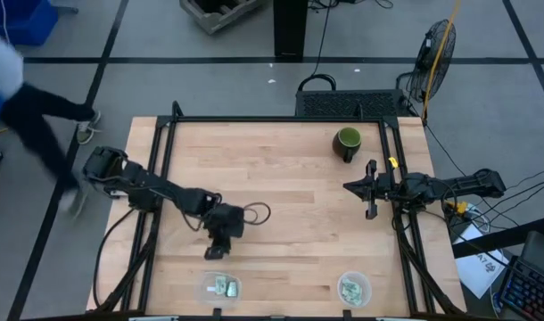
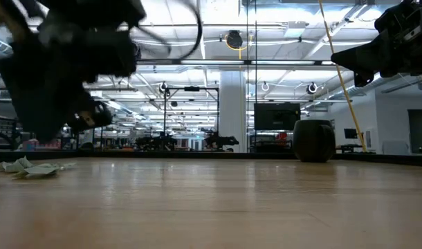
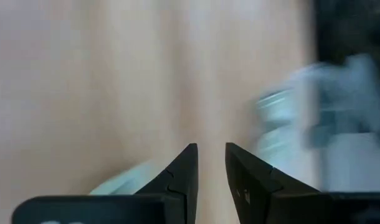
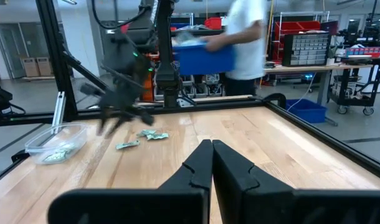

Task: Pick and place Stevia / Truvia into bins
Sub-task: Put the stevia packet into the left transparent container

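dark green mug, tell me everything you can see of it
The dark green mug stands upright near the table's far edge, on the right arm's side. It is round, dark and glossy, with a handle on its side and a lighter green inside. It sits alone on the bare wood; nothing touches it. From table height it is a squat dark silhouette.

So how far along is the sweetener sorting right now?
Partly done. Both clear bins, the left tub and the round one, already hold sachets. The left gripper hovers just above the left tub, fingers slightly apart, nothing visibly held. A few loose packets remain on the table. The right gripper waits shut.
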`<state>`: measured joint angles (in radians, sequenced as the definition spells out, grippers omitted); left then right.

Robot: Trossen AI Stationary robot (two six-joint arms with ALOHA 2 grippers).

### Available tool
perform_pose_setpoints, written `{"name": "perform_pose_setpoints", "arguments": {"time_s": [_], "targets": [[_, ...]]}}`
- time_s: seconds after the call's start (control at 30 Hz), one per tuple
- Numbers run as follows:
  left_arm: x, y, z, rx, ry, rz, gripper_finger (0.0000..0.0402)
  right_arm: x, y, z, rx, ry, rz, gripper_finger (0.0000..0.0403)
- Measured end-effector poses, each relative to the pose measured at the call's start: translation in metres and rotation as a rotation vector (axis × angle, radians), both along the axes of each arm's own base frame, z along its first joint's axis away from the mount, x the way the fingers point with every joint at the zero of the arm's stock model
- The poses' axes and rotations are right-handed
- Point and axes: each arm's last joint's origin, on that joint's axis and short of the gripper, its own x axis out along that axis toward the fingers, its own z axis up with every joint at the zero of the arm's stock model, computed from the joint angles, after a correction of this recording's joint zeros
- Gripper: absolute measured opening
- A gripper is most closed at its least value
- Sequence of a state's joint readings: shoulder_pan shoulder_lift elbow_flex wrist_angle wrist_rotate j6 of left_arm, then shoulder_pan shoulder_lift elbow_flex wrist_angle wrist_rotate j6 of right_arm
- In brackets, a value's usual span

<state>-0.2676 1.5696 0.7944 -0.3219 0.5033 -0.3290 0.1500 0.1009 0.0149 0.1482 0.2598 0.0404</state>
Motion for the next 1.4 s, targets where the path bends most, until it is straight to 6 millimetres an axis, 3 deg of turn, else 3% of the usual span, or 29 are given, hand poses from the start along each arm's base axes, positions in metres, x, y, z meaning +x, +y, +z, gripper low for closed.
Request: {"name": "perform_pose_setpoints", "arguments": {"time_s": [0.1,0.23,0.5,0.73,1.0,1.4], "targets": [[-0.009,0.015,-0.008,0.172,0.105,0.061,0.0086,0.0,0.0,0.0,0.0,0.0,0.0,0.0004],[-0.01,0.028,-0.01,0.354,0.114,0.149,0.0086,0.0,0.0,0.0,0.0,0.0,0.0,0.0004],[-0.011,0.03,-0.007,0.361,0.095,0.125,0.0086,0.0,0.0,0.0,0.0,0.0,0.0,0.0004],[-0.01,0.034,-0.006,0.482,0.06,0.185,0.0086,0.0,0.0,0.0,0.0,-0.001,0.0,0.0004],[-0.017,0.034,-0.008,0.466,0.161,0.226,0.0086,0.0,0.0,0.0,0.0,-0.001,0.0,0.0004],[-0.011,0.031,-0.006,0.396,0.097,0.183,0.0086,0.0,0.0,0.0,0.0,-0.001,0.0,0.0004]]}}
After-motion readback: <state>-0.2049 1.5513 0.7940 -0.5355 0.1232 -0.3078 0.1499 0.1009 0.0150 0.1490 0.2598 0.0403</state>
